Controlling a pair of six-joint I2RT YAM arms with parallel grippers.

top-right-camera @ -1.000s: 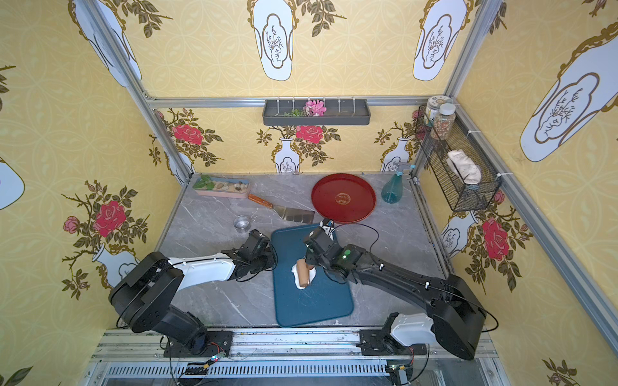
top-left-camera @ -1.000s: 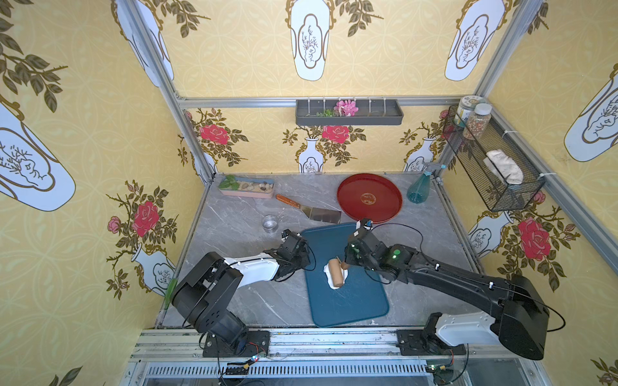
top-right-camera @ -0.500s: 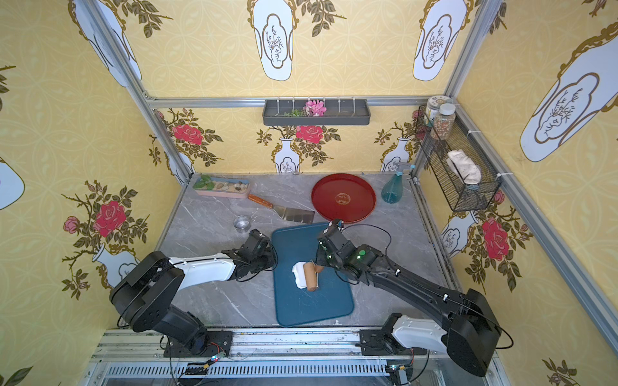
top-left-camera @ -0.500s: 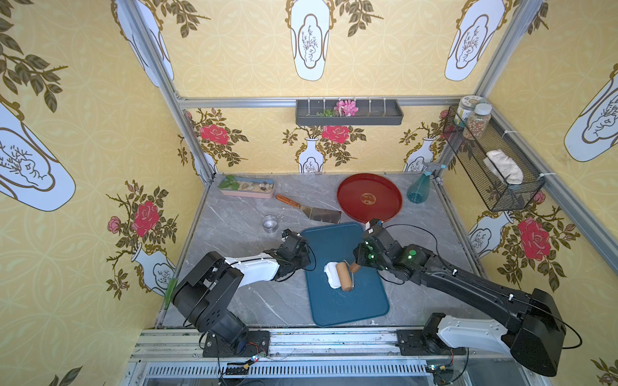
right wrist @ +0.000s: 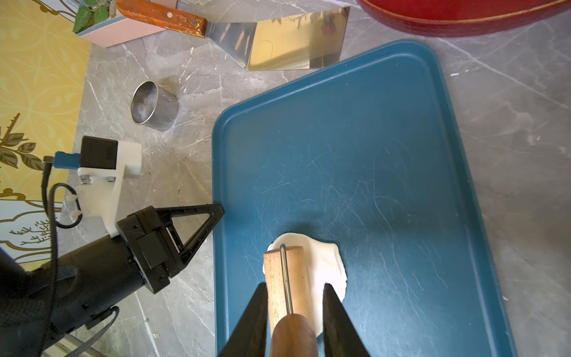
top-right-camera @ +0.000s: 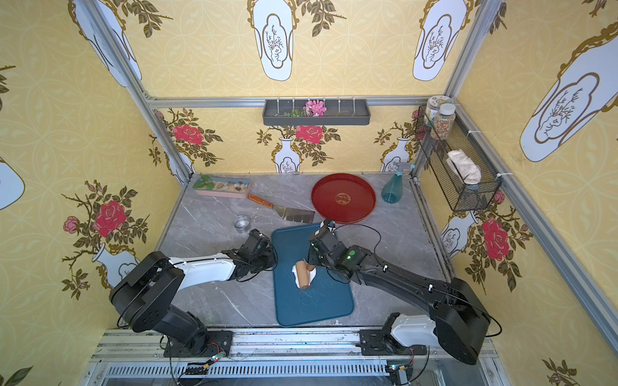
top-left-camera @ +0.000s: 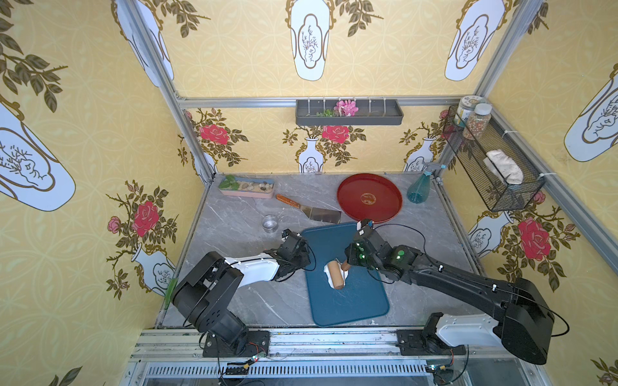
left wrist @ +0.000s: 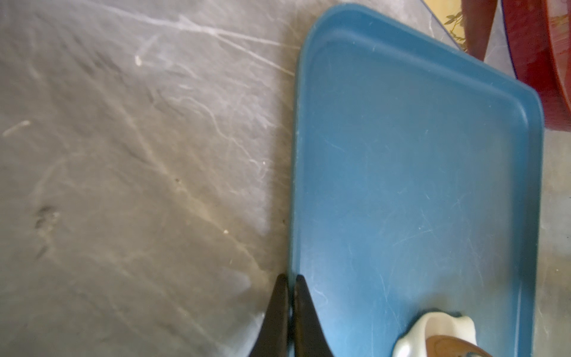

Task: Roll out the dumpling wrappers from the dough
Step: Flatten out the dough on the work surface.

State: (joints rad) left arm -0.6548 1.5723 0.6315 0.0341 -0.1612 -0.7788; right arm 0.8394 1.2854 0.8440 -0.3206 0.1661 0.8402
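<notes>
While the left tool (left wrist: 290, 296) sits with its tips pressed together at the 9 o'clock rim of the blue tray (top-left-camera: 354, 300), seemingly pinning it to the bench (top-left-camera: 240, 234), the work goes on just to its right. Near the tray's middle, a touch toward 9 o'clock, lies the dough (right wrist: 329, 262), a flattened white patch with an uneven outline. The wooden roller (top-left-camera: 335, 275) rests across it. Further right, the right tool (right wrist: 295, 286) is clamped on the roller's dark handle, reaching in from 3 o'clock.

To my eye the rolling is only partway along: the patch still looks thick at one lip, and nothing round has been cut from it. Doing it well means steady downward pressure and running the barrel past each edge. The stroke should also change direction so the sheet spreads evenly, and the tray must not slide.

Compared with half a second ago, the roller has come back toward 9 o'clock and now covers dough that lay bare then. A full second ago it stood about where it does now. The left arm has not shifted.
</notes>
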